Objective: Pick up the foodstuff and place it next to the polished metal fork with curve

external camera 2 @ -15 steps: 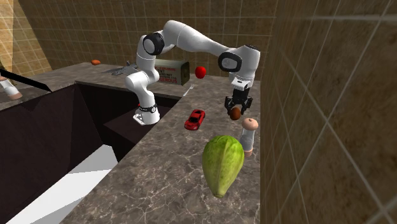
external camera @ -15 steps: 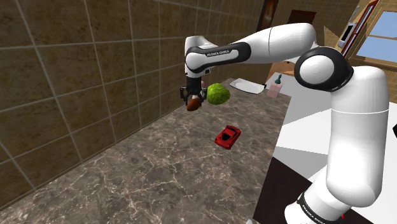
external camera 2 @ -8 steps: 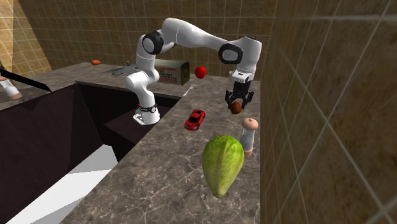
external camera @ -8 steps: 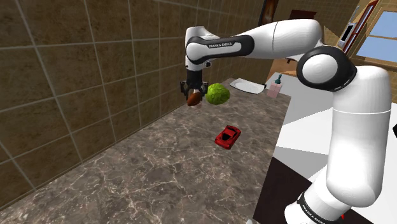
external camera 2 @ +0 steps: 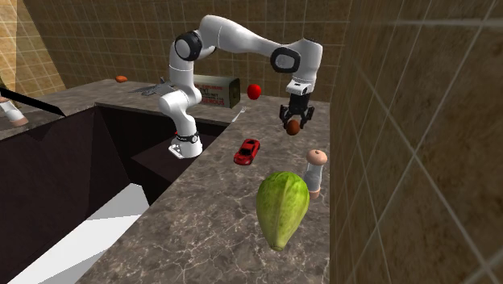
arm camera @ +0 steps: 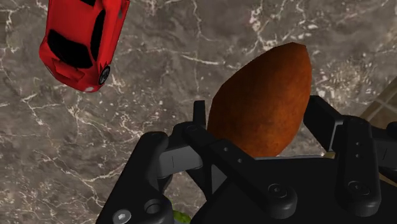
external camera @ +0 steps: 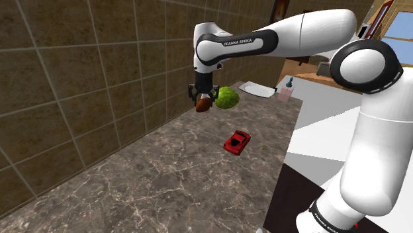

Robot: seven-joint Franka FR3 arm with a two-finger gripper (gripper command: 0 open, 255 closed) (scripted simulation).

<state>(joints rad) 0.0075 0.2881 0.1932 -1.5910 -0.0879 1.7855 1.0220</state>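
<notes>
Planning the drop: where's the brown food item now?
Clasped in the gripper, the brown food hangs above the marble counter; in the shoulder view it sits just left of the green cabbage.

brown tiled wall (external camera: pixel 79 79) rises behind a dark marble counter (external camera: pixel 165 185). a window (external camera: pixel 399 30) shows blue at the shoulder view's upper right. a dark recess (external camera 2: pixel 76 177) adjoins the counter.

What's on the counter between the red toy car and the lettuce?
Nothing. In the second exterior view, the marble counter is bare between the toy car and the lettuce.
</notes>
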